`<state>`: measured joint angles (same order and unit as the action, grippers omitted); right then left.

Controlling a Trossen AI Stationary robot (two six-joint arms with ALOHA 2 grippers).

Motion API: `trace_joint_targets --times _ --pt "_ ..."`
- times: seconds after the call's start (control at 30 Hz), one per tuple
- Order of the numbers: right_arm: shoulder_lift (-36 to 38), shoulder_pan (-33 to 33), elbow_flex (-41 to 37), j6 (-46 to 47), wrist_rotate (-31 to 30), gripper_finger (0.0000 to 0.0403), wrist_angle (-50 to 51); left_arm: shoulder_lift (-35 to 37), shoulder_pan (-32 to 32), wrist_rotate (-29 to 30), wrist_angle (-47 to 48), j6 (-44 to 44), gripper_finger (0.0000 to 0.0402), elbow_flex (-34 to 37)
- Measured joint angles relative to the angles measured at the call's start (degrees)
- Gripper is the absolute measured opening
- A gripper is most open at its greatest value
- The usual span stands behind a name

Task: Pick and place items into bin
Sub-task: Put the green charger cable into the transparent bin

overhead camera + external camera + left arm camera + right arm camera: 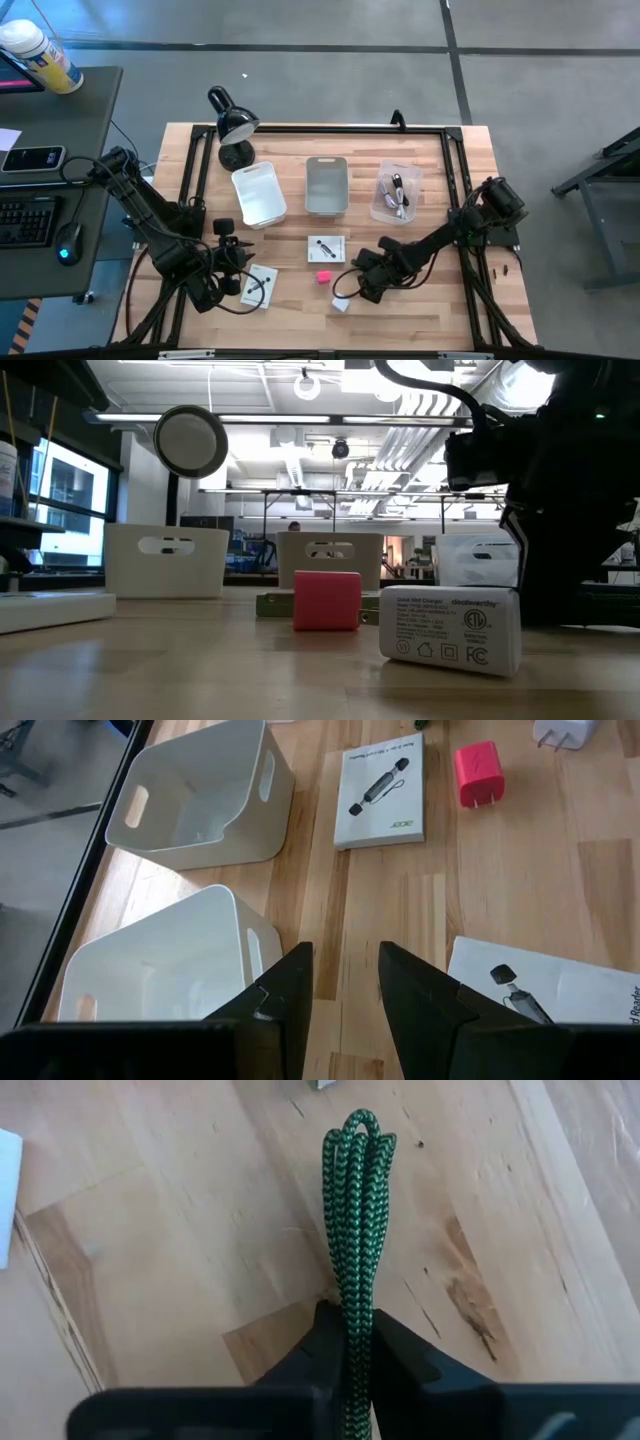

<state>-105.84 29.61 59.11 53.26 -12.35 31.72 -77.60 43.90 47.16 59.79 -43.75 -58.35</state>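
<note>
Green braided cord (356, 1230), folded into a bunch, is pinched in the right claw (352, 1342), low over the wooden worktop (440, 300) near the pink cube (323, 277) and white cube (341, 302). Its long axis runs straight out from the fingertips, looped end leading. This looks like the carry step: next comes a lift and a swing toward the grey bin (326, 185). The left claw (345, 985) waits open beside a white packet (260, 285).

The right gripper (348, 1342) is low over the table's front middle, fingers clamped; the left gripper (345, 982) waits front-left. Its fingers stand apart.
</note>
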Motion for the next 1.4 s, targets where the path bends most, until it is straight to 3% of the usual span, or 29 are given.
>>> trace_joint_targets --times 0.13,0.4,0.53,0.67,0.9,1.17,1.4 --pt "1.73 0.02 -0.21 2.12 0.44 0.0039 1.91 0.0 0.0 0.0 -0.04 0.0 0.0104 0.0" --pt "7.12 0.08 -0.26 8.22 1.42 0.0011 6.04 0.0 0.0 0.36 -0.26 -0.02 0.0104 0.0" --pt "10.25 0.07 -0.18 11.85 0.6 0.0025 5.97 0.0 0.0 1.09 -0.22 -0.02 0.0104 0.0" --pt "13.87 -0.13 -0.15 16.77 -1.64 0.0033 6.55 0.0 0.0 2.12 -0.2 0.11 0.0104 0.0" --pt "21.77 -1.67 -0.13 25.12 -9.69 0.001 8.12 0.0 0.0 4.52 -0.14 2.84 0.0104 0.0" --pt "28.93 -9.29 -0.04 26.63 -12.97 0.0033 8.4 0.0 -0.02 5.32 -0.02 10.65 0.0104 0.0" --pt "31.62 -19.31 -0.02 24.33 -14.62 0.001 11.86 0.17 -0.02 6.43 0.28 13.6 0.0104 0.0"
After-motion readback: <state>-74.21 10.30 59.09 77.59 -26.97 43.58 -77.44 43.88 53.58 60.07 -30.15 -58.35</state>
